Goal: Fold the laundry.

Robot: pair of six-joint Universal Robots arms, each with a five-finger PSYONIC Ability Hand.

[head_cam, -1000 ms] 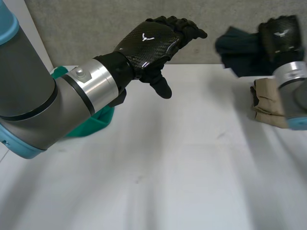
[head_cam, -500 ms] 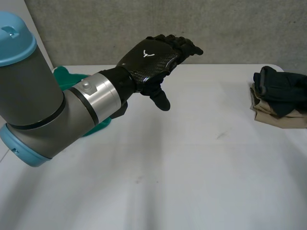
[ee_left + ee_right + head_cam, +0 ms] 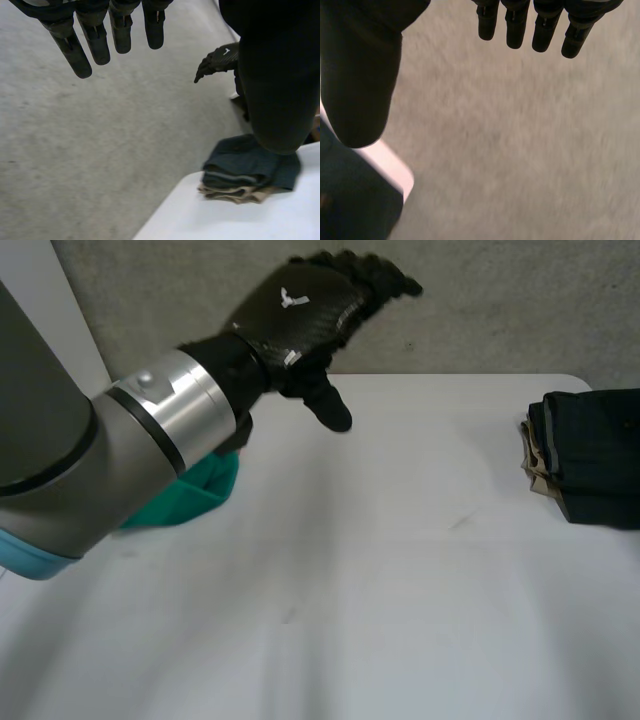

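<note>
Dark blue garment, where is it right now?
The dark blue garment lies at the right edge of the white table in the head view, stacked on a tan folded garment, well away from the raised left hand.

From my station the light reads soft and even, with no hard glare anywhere. The tabletop (image 3: 400,620) is bright, close to plain white. Light falls from above: the left hand (image 3: 300,320) carries a dull sheen across its glossy back, and the metal ring (image 3: 165,415) at its wrist shows a pale highlight. The dark cloth (image 3: 595,455) at the tabletop's edge is so deep in tone that I make out few folds. In its wrist view the right hand (image 3: 360,75) is a near-black shape against the evenly lit grey backdrop (image 3: 520,150).
</note>
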